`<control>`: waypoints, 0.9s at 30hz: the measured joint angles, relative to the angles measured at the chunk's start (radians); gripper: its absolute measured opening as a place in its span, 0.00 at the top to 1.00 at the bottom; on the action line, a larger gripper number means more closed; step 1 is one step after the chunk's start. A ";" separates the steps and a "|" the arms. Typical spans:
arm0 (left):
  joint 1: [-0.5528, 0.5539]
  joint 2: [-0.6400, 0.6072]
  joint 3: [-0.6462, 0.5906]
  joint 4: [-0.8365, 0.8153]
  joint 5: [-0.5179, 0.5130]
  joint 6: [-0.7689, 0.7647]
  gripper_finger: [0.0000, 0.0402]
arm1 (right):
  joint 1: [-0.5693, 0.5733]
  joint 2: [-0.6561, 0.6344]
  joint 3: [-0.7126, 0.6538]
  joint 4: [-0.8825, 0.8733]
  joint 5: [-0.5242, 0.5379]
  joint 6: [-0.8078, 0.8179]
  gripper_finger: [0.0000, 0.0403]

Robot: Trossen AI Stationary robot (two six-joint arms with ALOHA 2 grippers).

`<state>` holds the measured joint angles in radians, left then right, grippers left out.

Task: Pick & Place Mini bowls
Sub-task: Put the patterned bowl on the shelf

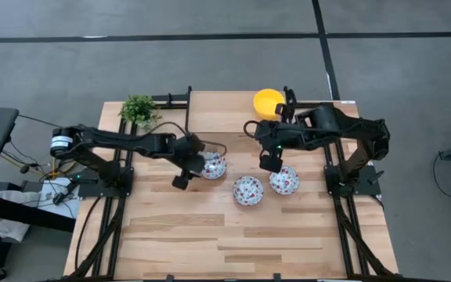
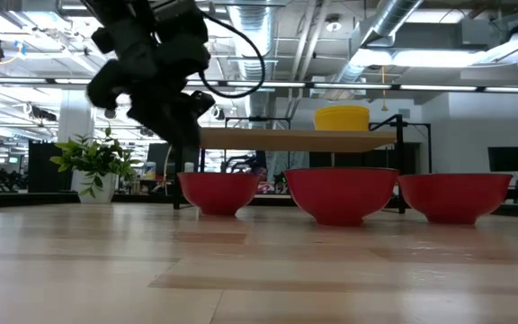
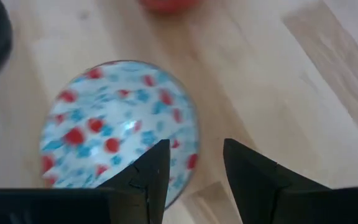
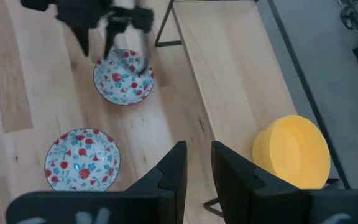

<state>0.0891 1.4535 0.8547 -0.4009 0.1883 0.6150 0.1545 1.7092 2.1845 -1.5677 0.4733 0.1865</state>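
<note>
Three floral mini bowls, white inside with red and blue flowers and red outside, stand upright on the table: left [image 1: 214, 164], middle [image 1: 247, 190], right [image 1: 284, 180]. The yellow mini bowls [image 1: 268, 100] sit stacked on a raised wooden shelf [image 1: 225, 106] at the far side. My left gripper [image 3: 194, 152] is open at the left floral bowl [image 3: 117, 124]. One finger is over the bowl's inside and the other beyond its rim [image 3: 191, 134]; I cannot tell whether they touch it. My right gripper [image 4: 199, 152] is open by a narrow gap, holds nothing, and hovers high up near the shelf's front edge.
A small green potted plant [image 1: 139, 110] stands at the table's far left corner. The shelf's black frame legs [image 4: 166, 25] rise just behind the bowls. Bare wood stretches across the table's near half [image 1: 225, 235].
</note>
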 joint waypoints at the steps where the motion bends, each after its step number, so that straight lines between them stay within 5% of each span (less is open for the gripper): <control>1: -0.013 0.010 0.000 -0.003 0.000 0.033 0.63 | -0.002 0.000 0.000 -0.001 0.000 0.003 0.84; 12: -0.082 0.093 0.000 0.015 -0.214 0.087 0.63 | -0.004 0.000 0.000 -0.003 -0.001 0.024 0.84; 27: -0.082 0.132 0.000 0.059 -0.186 0.085 0.63 | -0.004 0.000 0.000 -0.003 -0.001 0.024 0.84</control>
<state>0.0071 1.5859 0.8543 -0.3421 0.0021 0.6998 0.1505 1.7092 2.1845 -1.5707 0.4721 0.2100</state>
